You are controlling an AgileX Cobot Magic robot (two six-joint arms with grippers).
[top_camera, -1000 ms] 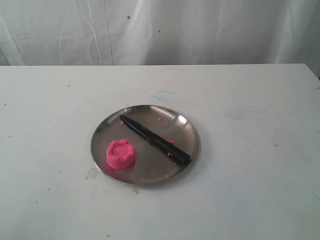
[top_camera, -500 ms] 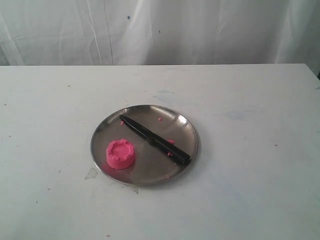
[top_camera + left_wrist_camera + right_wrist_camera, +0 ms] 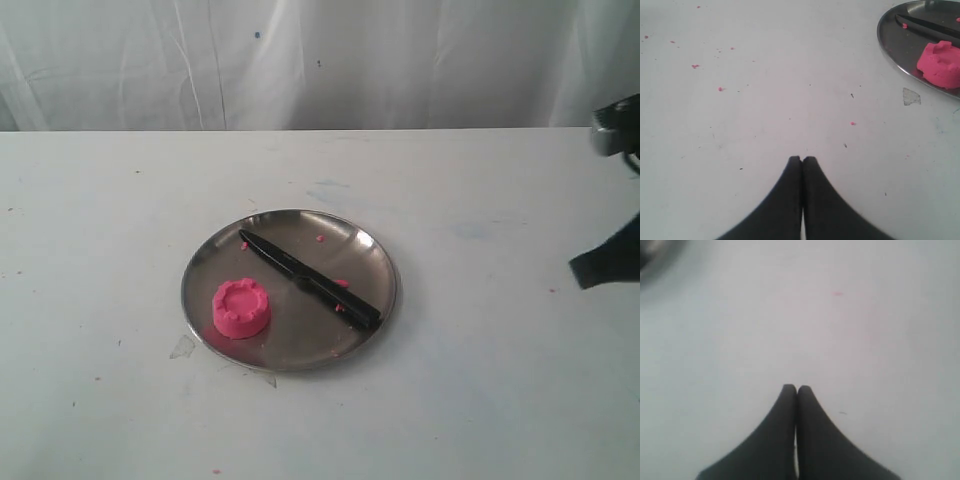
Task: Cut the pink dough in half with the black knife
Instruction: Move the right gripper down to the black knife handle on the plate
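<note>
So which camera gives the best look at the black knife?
The exterior view: the whole black knife lies across the steel plate, tip to handle. The left wrist view catches only part of it at the edge; the right wrist view shows just a blurred bit of the handle.

The plate (image 3: 290, 355) is shiny bare metal. The dough (image 3: 241, 308) looks soft and matt, the knife (image 3: 308, 279) dull black. The table (image 3: 120, 220) is matt white, speckled. Cloth (image 3: 320, 60) hangs behind.

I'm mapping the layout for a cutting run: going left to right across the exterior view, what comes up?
Pink dough → black knife, both on the steel plate → right gripper at the right edge.
</note>
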